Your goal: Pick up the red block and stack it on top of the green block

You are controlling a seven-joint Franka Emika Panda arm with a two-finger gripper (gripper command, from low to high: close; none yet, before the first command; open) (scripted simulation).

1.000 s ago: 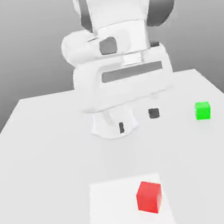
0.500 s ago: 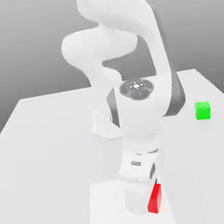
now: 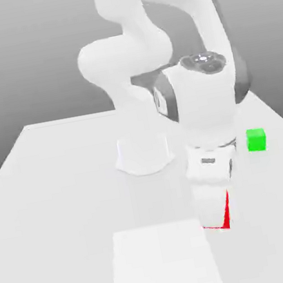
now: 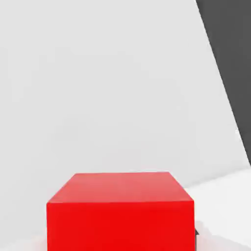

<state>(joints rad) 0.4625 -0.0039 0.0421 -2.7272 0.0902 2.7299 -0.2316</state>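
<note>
Lifted off the paler square patch (image 3: 164,264), the claw (image 3: 218,221) now hangs nearer the matte green block (image 3: 256,139), clamped on the matte red block (image 3: 226,213). Below spreads a smooth white table (image 3: 54,186); behind, grey backdrop (image 3: 17,54).

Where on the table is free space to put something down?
Free: the table on the exterior view's left, beside the robot base, and the pale square patch in front. Crowded: the right side, where the gripper holds the red block near the green block.
</note>
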